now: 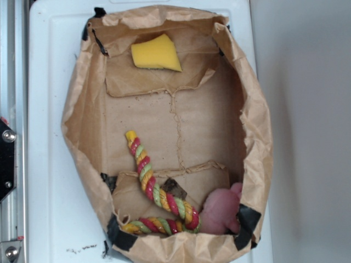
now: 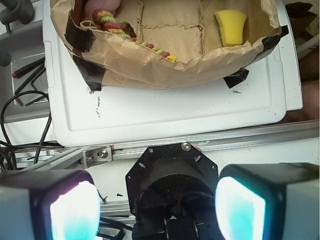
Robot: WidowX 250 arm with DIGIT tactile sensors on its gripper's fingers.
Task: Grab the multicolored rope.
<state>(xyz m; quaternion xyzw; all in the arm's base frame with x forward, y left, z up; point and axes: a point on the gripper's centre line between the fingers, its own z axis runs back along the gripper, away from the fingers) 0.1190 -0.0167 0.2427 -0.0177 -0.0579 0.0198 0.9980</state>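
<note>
Wrist view, nearest item first:
- Gripper [image 2: 157, 207]: two pale pads at the bottom edge, standing well apart with nothing between them. It sits outside the bag, off the white tray.
- White tray [image 2: 165, 112]: bears the bag; bare plastic near the camera.
- Paper bag [image 2: 150, 62]: brown, rolled down to an open, crumpled rim, with black tape at the corners.
- Multicolored rope [image 2: 131, 36]: inside the bag, partly hidden by the near wall in this view.

Exterior view, same contents:
- Multicolored rope [image 1: 156, 192]: lies on the bag floor in a J shape. The long straight run goes from a yellow tip near mid-floor diagonally down to a bend just beside the pink plush, then hooks back along the wall to a second tip in the corner.
- Pink plush toy [image 1: 222, 212]: touching or nearly touching the rope's bend.
- Yellow sponge [image 1: 156, 53]: far end, well apart from the rope.

Risks, as judged:
- A descent near the bend could pinch plush or bag wall.
- Fingers set along the straight run rather than across it could slide off; the clear mid-stretch looks safest.
</note>
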